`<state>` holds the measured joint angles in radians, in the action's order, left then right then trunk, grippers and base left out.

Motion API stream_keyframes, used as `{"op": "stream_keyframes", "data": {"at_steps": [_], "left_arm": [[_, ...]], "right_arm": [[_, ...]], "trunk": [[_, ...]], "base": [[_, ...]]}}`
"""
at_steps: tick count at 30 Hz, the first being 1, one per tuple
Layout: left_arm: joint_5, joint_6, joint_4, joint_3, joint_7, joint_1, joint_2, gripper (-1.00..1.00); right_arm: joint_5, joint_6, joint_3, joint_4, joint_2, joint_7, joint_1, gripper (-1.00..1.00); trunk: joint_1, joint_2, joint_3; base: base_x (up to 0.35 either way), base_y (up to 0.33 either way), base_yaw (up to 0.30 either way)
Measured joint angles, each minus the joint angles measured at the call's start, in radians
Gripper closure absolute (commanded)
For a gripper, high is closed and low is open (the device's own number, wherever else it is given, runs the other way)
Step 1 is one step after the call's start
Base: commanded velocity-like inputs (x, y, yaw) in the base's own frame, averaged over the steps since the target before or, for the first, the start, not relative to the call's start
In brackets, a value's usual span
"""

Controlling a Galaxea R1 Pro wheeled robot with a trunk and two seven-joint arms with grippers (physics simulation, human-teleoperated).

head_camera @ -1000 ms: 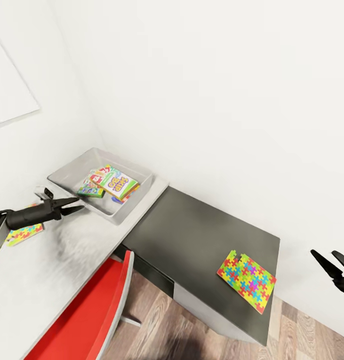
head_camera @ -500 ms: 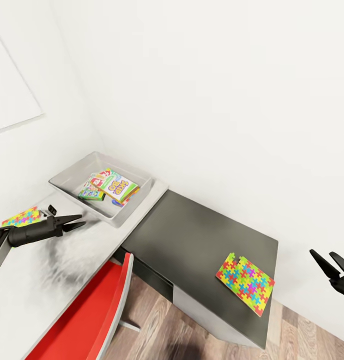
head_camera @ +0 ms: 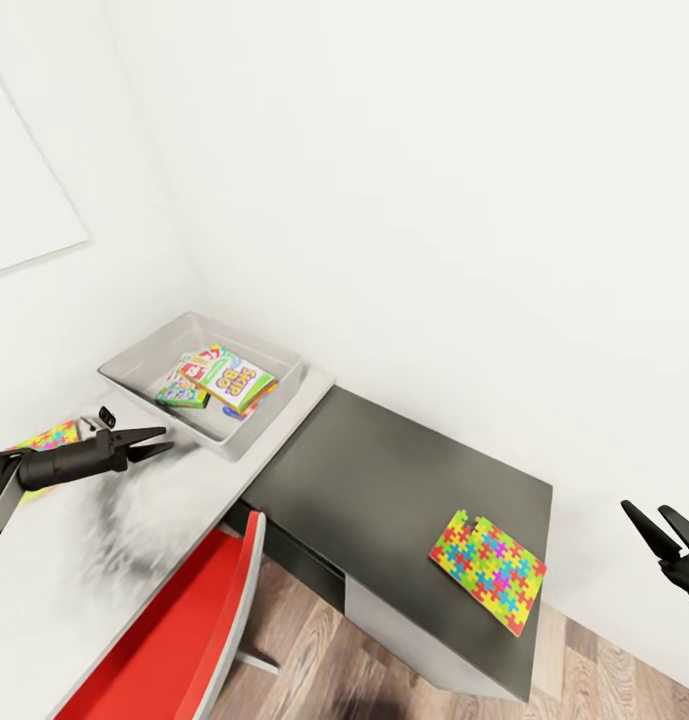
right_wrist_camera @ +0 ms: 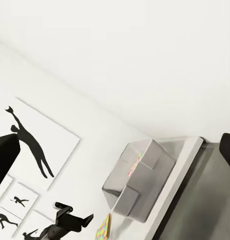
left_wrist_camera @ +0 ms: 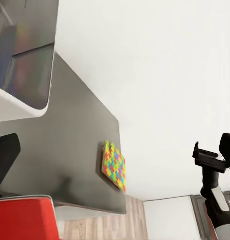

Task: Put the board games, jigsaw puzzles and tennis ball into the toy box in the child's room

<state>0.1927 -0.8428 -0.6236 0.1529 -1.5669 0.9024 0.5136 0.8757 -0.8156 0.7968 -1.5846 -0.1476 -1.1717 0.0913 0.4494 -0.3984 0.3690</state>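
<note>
Head view: multicolour jigsaw puzzle

2 jigsaw puzzles, 1 toy box, 3 board games, 1 red chair.

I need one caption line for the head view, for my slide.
Board games lie in the toy box; one jigsaw puzzle waits on the dark desk section.

Dark grey tabletop section runs across the view, one multicolour jigsaw puzzle lying flat near its far edge by the white wall. Light grey toy box sits at the near end, rim rounded, contents blurred. Red chair corner and wood floor strip beside the tabletop. Right arm's end effector hangs well apart from the puzzle, jaw state unclear
</note>
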Motion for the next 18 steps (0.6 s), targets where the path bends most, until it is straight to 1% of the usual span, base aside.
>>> {"op": "stream_keyframes", "data": {"at_steps": [5,10,18], "left_arm": [[-0.001,-0.028,-0.034,-0.001,0.000,0.000,0.000,-1.00],[-0.002,-0.035,-0.052,-0.002,0.000,-0.001,-0.001,-1.00],[-0.002,-0.036,-0.056,-0.002,0.000,-0.001,-0.001,-1.00]], "right_arm": [[0.000,0.003,0.000,0.001,0.000,0.000,0.000,-1.00],[0.000,0.016,-0.001,0.001,0.002,0.000,0.000,-1.00],[0.000,0.021,-0.001,0.002,0.002,0.000,0.000,-1.00]], "trunk": [[0.000,0.000,-0.008],[0.000,0.000,-0.016],[0.000,0.000,-0.030]], "base": [[0.000,0.000,-0.063],[-0.007,0.000,-0.064],[-0.148,0.000,-0.061]]}}
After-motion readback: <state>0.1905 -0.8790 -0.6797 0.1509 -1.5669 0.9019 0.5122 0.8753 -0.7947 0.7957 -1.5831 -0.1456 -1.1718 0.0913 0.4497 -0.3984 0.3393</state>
